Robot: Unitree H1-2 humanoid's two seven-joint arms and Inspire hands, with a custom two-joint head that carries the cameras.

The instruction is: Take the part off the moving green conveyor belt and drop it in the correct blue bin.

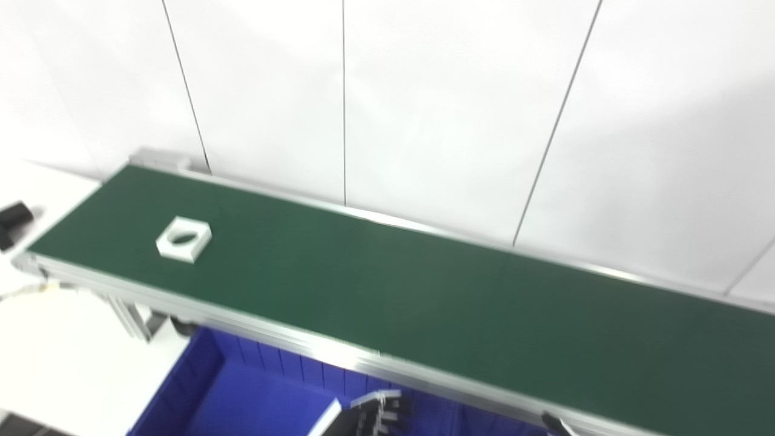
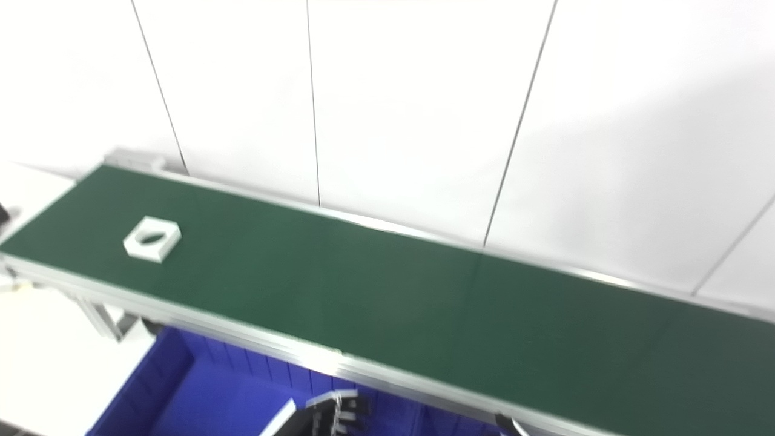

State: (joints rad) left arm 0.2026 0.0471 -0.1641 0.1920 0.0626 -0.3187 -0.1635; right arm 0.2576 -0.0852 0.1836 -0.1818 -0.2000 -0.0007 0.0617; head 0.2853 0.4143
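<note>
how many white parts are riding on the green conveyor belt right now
1: a white square plastic part with a round hole, lying flat near the left end of the green conveyor belt. The belt runs past the picture's right edge, so more may be unseen.

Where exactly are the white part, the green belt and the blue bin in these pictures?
white part [image 1: 184, 238], left eye view: on its flat top face beside the hole.
green belt [image 1: 424, 297], left eye view: on the bare middle of its surface.
blue bin [image 1: 187, 378], left eye view: on its left wall.

part [image 1: 184, 238] on belt [image 1: 424, 303] — left end
</note>
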